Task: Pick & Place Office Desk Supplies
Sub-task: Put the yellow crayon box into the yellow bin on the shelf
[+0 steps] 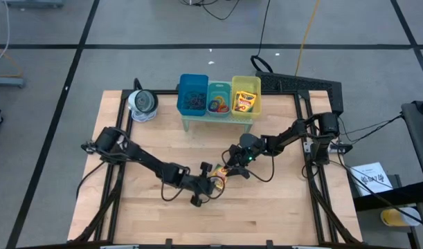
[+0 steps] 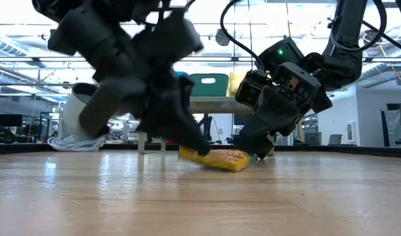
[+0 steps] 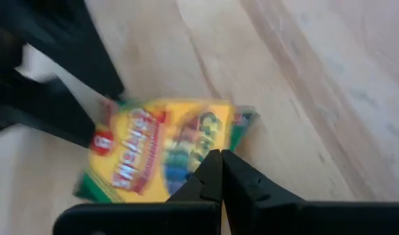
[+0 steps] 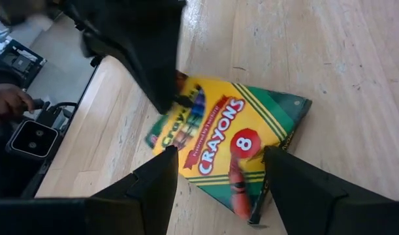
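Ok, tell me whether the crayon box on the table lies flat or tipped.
Tipped: the crayon box has one end lifted off the table.

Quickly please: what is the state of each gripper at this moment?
Left gripper: shut, fingertips together at the crayon box, holding nothing.
Right gripper: open, fingers either side of the same box.

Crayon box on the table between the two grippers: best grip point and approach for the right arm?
A judgement: come from above and pinch across the narrow width. The crayon box lies flat on the table, so only its edges offer purchase. The right gripper is open and straddles its lower edge. The left gripper looks shut and presses on the far end, so grip the near half.
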`<state>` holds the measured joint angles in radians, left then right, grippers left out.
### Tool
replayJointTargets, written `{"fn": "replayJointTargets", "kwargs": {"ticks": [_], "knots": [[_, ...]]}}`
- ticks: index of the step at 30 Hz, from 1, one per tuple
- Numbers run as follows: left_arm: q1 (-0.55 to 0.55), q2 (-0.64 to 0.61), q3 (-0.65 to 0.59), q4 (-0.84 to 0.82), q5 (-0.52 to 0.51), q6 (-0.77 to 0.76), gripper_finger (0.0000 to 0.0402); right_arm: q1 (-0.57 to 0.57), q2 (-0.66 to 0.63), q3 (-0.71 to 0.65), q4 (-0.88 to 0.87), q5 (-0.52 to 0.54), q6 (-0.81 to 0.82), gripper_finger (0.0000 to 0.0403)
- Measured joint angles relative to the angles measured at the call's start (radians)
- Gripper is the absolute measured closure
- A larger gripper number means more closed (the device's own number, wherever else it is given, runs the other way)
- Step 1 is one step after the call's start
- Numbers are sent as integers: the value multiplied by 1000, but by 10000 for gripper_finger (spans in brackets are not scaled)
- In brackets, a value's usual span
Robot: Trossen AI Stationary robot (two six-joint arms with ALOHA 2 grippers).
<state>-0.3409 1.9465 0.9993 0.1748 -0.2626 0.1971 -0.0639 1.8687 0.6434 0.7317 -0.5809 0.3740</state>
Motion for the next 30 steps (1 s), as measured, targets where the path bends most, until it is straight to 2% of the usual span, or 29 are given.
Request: {"fn": "replayJointTargets", "kwargs": {"ticks": [10,24,30], "knots": [[3,-110,2,11,-66,12,400,0,0,0,4,-1,-1,188],[27,-116,2,10,-59,22,401,0,0,0,5,0,-4,188],[41,-175,2,-5,-89,60,401,-7,-12,0,2,-7,-9,188]]}}
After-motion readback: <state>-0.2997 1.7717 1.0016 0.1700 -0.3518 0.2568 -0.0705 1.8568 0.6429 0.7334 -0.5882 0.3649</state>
